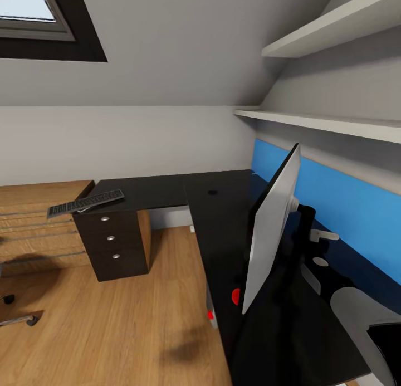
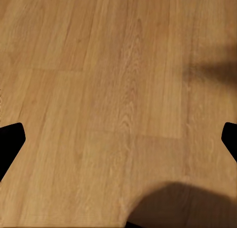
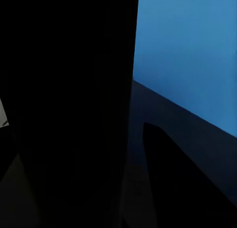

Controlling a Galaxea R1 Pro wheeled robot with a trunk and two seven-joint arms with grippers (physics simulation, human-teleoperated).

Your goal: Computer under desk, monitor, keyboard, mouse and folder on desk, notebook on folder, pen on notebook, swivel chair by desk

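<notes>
Wide flat monitor with white back and black front point(image 1: 273, 224) is standing on the black L-shaped table point(image 1: 223, 219), near its blue back panel point(image 1: 334, 191), seen edge-on and leaning. The right arm's white and black parts point(image 1: 312, 235) are sitting just behind the screen, between it and the panel; whether the fingers are clamped on the monitor or released, cannot tell. The right wrist view is showing a large black surface against the blue panel, too dark to read finger state. In the left wrist view black finger tips point(image 2: 10, 139) are showing at opposite borders, well apart, so released, with nothing between them, hanging over the wooden floor point(image 2: 108, 90).

Flat black keyboard with pale keys point(image 1: 84, 203) is lying on the table's far left end, over the black three-drawer pedestal point(image 1: 114, 244), one end overhanging the table edge toward the light wooden cabinet point(image 1: 33, 219).

Handling judgement: the monitor is looking rigid, top-heavy and tippy on a thin stand, screen fragile; best taken by the side edges or the stand. The keyboard is looking light and stiff; take it across the narrow width.

In the way: the white wall shelves point(image 1: 323, 121) above the table's back edge are limiting lift height. A chrome chair leg with black caster point(image 1: 19, 319) is standing on the floor well off the table's left end.
</notes>
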